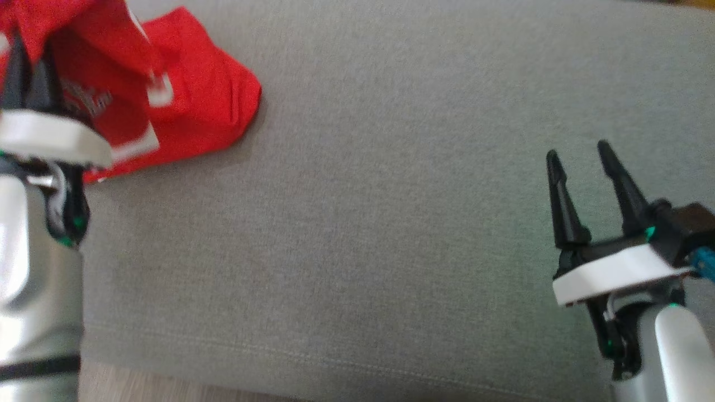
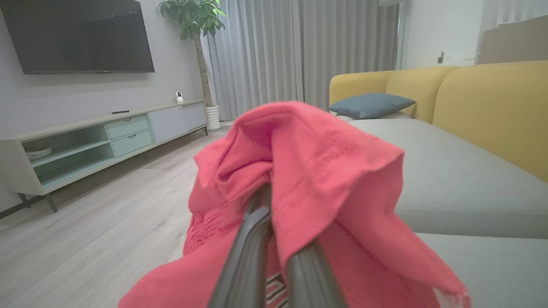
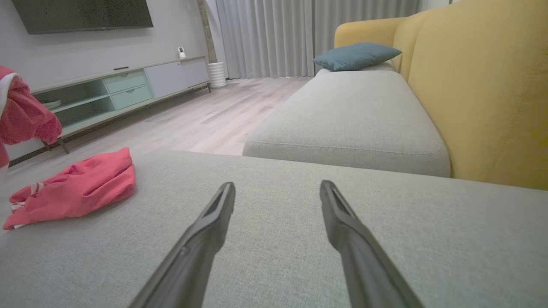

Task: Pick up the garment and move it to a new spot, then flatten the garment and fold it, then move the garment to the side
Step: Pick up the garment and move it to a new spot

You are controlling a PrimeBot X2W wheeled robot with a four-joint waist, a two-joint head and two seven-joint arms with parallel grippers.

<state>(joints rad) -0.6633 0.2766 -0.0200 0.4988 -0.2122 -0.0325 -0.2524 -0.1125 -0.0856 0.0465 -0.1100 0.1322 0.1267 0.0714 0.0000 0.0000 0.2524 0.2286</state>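
The garment (image 1: 206, 106) is red with white trim and lettering. Another red cloth lies bunched on the grey seat cushion (image 1: 391, 223) at the far left, and the garment hangs lifted above it. My left gripper (image 1: 31, 53) is shut on the garment's raised fold. In the left wrist view the red cloth (image 2: 329, 171) drapes over my left gripper (image 2: 274, 196) and hides its fingertips. My right gripper (image 1: 578, 153) hovers open over bare cushion at the lower right, far from the cloth. The right wrist view has the other cloth lying left of my open right gripper (image 3: 277, 186).
The cushion's front edge (image 1: 335, 363) borders wooden floor (image 2: 107, 205). A yellow sofa back (image 3: 483, 94) rises behind the seat. A blue pillow (image 3: 355, 55) lies on the far cushion. A TV stand (image 2: 98, 137) and a potted plant (image 2: 192, 17) stand across the room.
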